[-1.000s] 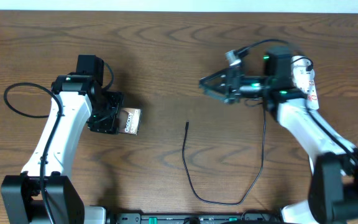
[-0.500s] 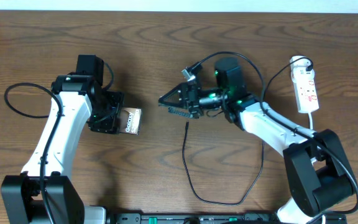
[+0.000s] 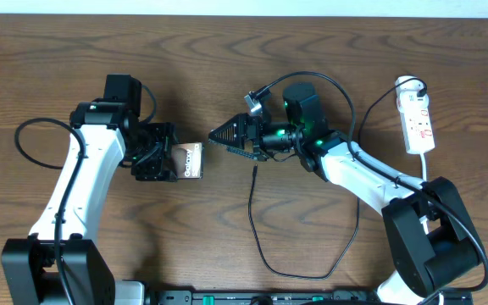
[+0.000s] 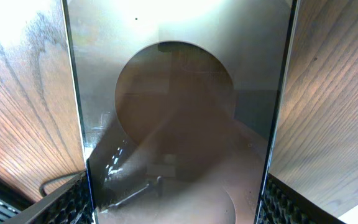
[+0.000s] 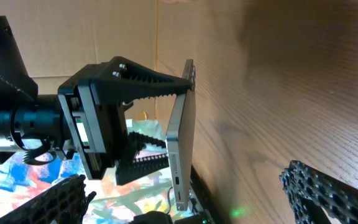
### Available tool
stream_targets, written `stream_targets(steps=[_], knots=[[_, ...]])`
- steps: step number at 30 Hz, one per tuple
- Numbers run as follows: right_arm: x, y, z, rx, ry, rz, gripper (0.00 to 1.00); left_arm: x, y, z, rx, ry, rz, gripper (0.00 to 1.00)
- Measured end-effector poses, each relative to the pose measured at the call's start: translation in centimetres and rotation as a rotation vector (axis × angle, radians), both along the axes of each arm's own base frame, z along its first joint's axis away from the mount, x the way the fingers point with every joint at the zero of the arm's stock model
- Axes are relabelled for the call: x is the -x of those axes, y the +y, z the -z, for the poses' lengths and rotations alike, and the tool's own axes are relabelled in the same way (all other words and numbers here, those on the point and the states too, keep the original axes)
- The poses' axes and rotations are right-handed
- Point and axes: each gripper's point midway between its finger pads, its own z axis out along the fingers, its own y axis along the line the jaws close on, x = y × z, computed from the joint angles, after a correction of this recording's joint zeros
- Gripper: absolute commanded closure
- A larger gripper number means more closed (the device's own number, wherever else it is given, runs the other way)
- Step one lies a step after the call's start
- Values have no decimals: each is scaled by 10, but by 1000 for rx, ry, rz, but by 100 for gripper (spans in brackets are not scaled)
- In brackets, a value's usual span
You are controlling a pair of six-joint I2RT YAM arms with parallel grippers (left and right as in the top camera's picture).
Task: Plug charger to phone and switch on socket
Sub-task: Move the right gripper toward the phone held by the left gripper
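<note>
The phone (image 3: 195, 161) has been moved a little right, gripped by the left jaws. The right jaws are spread wide, empty.

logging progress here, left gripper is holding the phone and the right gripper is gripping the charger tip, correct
Not quite. The right gripper is open and empty; the charger tip lies loose on the table, as the overhead view shows. The left gripper does hold the phone.
</note>
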Motion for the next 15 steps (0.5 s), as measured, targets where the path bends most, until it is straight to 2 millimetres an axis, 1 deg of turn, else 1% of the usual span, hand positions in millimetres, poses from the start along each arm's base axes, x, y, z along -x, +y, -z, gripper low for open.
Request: stream_targets(steps=[3,6,10,15], knots=[[-1,0,1,3,-3,5,1,1,-5,0,8,11,-16,92],[3,4,1,5,-12,-6,1,3,-15,-1,14,23,-20,92],[15,15,1,6,-23,-45,1,1,-27,-1,22,13,-16,92],[29,27,1,7,-44,-86,1,1,-32,-2,29,19,-32,93]])
